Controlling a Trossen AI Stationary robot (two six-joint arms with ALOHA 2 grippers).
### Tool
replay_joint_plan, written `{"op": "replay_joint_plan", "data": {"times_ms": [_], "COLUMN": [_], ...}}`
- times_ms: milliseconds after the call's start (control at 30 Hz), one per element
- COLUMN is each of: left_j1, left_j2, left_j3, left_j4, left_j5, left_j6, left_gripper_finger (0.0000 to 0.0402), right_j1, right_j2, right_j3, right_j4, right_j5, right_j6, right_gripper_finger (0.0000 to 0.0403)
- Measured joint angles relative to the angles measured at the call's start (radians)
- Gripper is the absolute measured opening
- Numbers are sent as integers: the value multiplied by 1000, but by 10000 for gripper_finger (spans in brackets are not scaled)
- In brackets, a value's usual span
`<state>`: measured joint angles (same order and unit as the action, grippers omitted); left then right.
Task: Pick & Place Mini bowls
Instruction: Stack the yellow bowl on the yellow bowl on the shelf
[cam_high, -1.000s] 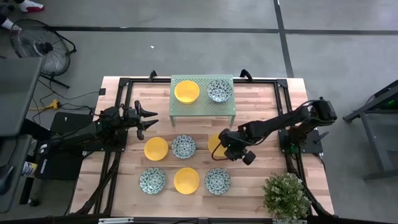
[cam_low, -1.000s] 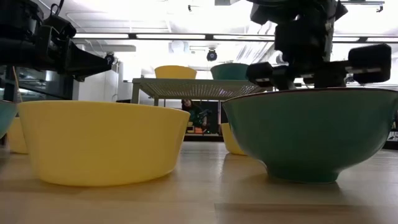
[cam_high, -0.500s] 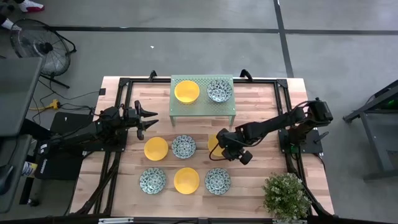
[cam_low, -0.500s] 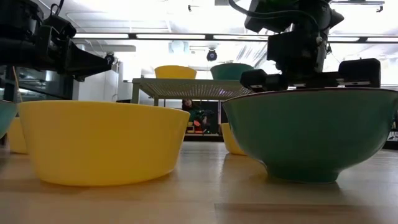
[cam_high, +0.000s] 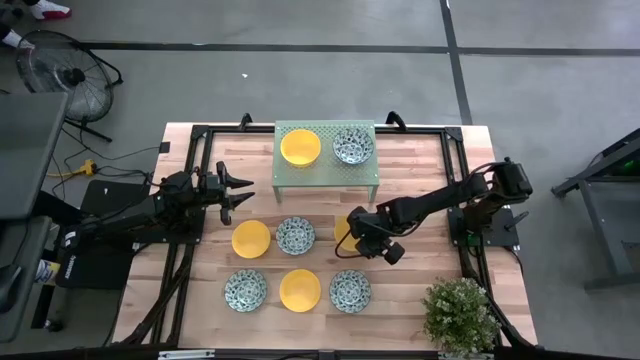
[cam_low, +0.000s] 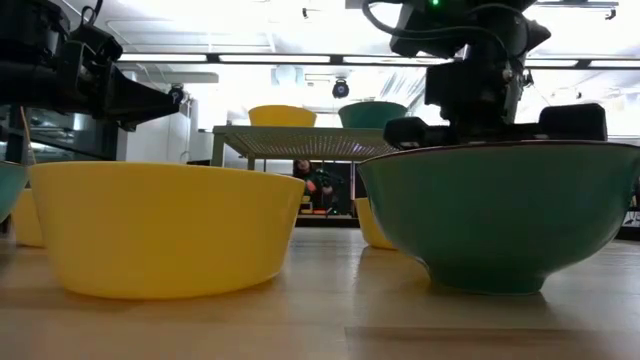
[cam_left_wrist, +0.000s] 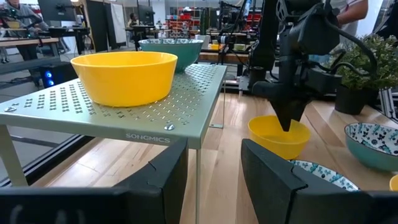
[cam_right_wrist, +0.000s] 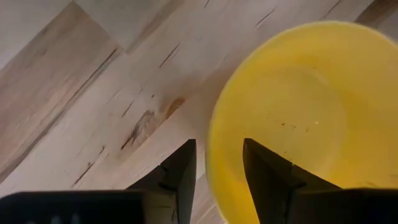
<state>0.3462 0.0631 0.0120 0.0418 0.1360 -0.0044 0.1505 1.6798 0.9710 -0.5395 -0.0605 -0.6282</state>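
Now, over the wooden table (cam_high: 420, 160), the right gripper (cam_right_wrist: 219, 163) is hanging directly above the near rim of a yellow mini bowl (cam_high: 345, 230), its fingers parted a narrow way and straddling the bowl's wall, one finger outside on the wood side and one inside over the yellow hollow, nothing yet gripped. The left wrist view is showing the same gripper (cam_left_wrist: 290, 118) pointing straight down into that bowl (cam_left_wrist: 278, 135). To do this pick well, the judgement is that the arm should be sinking until the rim sits well between the pads, keeping the fingers square to the wall so the bowl is not tipping or skating on the smooth wood, then closing and lifting straight up, clear of the patterned bowl (cam_high: 295, 235) just beside it. The left gripper (cam_high: 240, 190) is waiting partly open and empty near the table's left edge, facing the pale green perforated rack (cam_high: 328, 172). That rack is already carrying one yellow bowl (cam_high: 300, 147) and one patterned bowl (cam_high: 353, 146); six more are sitting on the table in front of it, among them a front-row yellow bowl (cam_high: 299, 289). On the rack's front edge the raised lettering "SONGMICS" (cam_left_wrist: 148, 137) is reading clearly; no other writing can be made out.
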Motion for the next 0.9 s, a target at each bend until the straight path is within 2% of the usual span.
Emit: {"op": "replay_joint_plan", "data": {"times_ms": [133,400,600,900], "left_j1": [0,0,0,0], "left_j2": [0,0,0,0], "left_j3": [0,0,0,0], "left_j4": [0,0,0,0], "left_j5": [0,1,1,5], "left_j6": [0,0,0,0], "left_gripper_finger": [147,147,147,147], "right_j1": [0,0,16,36], "right_j2": [0,-1,-2,-2], "right_j3": [0,0,49,344], "right_j4": [-2,-21,-73,-302], "right_j5": [1,1,8,-6], "right_j6": [19,27,87,134], "right_gripper_finger": [93,6,3,1]}}
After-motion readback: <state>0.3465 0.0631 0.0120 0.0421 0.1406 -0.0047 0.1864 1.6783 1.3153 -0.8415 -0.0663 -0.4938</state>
